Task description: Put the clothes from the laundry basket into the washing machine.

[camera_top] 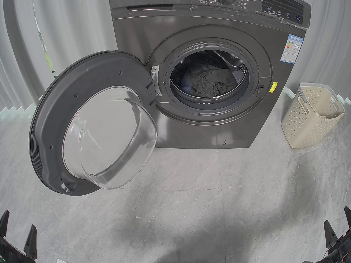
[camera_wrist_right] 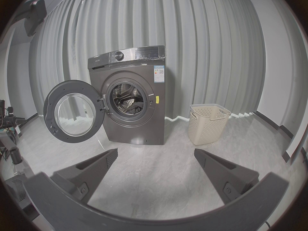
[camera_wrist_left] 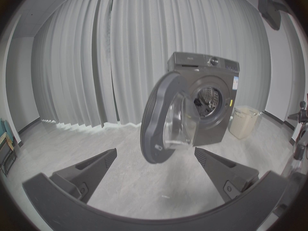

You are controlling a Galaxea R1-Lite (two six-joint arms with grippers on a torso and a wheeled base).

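**Head view: clothes lie in the drum, basket stands to one side**

The dark grey, crumpled clothes [camera_top: 210,81] lie heaped in the steel drum [camera_top: 234,61] of the dark grey front-loading washing machine [camera_top: 139,37]. They rest against the lower half of the round opening, with a bluish piece at the side nearer the hinge. In the right wrist view the same heap shows low in the drum as a dark mass.

The machine's round door [camera_top: 51,128], grey-rimmed with a clear bulging glass bowl, stands swung wide open on the robot's left. It hangs on its hinge beside the opening, with the bowl facing outward over the floor.

The cream perforated plastic laundry basket [camera_top: 310,123] stands upright on the floor to the robot's right of the machine, near it but apart from it. Its perforated inner walls show from the rim downward.

The machine and the basket both stand on a pale grey marbled floor [camera_top: 201,209], with a white pleated curtain [camera_top: 73,19] hanging behind them.

The left end effector [camera_top: 19,221] sits low at the robot's left, well short of the open door. Its two black fingers [camera_wrist_left: 96,164] are spread wide, with bare floor between them. The right end effector [camera_top: 336,216] sits low at the robot's right, well apart from the basket. Its fingers [camera_wrist_right: 221,167] are likewise spread wide and hold nothing.
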